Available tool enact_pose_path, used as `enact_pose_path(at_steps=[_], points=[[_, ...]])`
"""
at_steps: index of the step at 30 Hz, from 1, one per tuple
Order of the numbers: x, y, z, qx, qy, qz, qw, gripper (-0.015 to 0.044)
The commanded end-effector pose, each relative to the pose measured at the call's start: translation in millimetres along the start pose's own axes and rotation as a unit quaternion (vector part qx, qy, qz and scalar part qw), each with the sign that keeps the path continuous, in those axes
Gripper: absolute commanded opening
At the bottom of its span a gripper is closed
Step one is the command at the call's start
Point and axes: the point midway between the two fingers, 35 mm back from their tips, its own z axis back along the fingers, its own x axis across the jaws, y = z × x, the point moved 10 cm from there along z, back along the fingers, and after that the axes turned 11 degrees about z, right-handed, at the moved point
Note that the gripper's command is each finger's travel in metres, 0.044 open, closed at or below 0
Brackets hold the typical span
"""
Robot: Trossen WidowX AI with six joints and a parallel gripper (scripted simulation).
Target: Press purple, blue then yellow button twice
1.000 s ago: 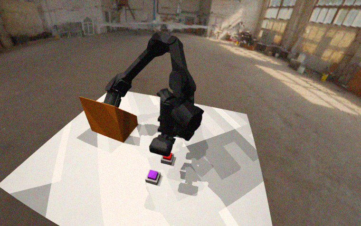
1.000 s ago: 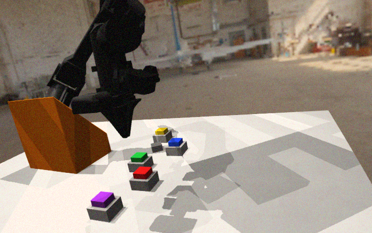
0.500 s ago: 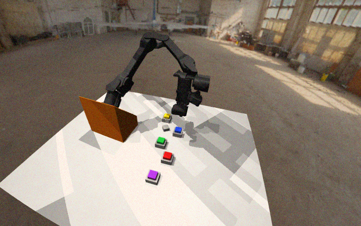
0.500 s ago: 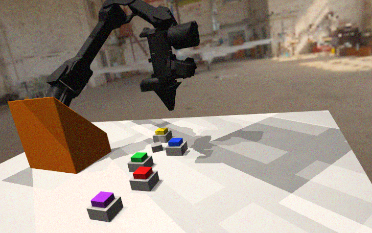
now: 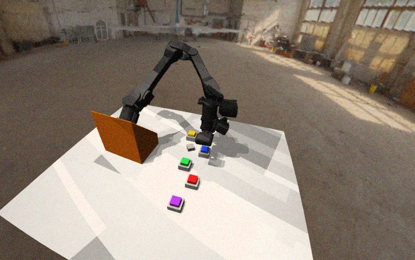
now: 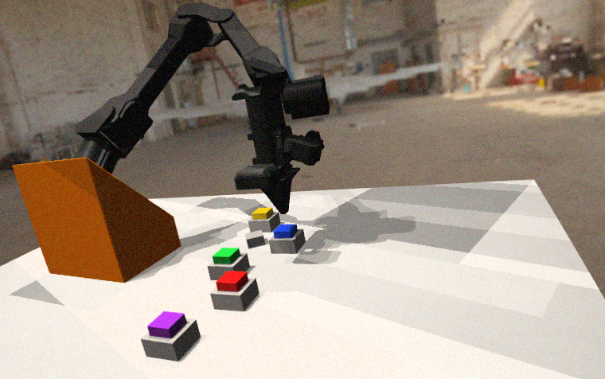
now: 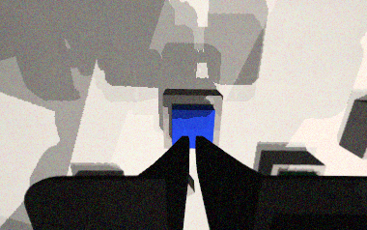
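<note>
My gripper [image 6: 283, 211] [image 7: 191, 142] is shut and empty, pointing down. Its tips are a little above the blue button [image 5: 204, 149] [image 6: 285, 231] [image 7: 193, 127] and overlap its near edge in the wrist view. A gap shows between tips and cap in the exterior view, and the blue cap stands raised. The yellow button [image 5: 191, 133] [image 6: 262, 212] is raised, behind and left of the blue one in the exterior view. The purple button [image 5: 175, 201] [image 6: 166, 324] is raised, nearest the cameras, far from the gripper.
The green button [image 5: 184, 161] [image 6: 226, 255] and red button [image 5: 192, 178] [image 6: 232, 280] stand between the blue and purple ones. A small grey block [image 5: 190, 147] [image 6: 255, 239] lies between yellow, blue and green. A large orange wedge [image 5: 119, 137] [image 6: 71, 218] stands at the left, before the arm base.
</note>
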Motion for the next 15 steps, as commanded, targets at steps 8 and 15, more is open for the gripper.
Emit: enact_pose_path(at_steps=[8,15], points=[[-1.4,2.3,-19.8,0.005,0.001,-0.006,1.000,0.0020],[-1.2,2.8,-31.1,0.005,0.000,-0.006,1.000,0.0020]])
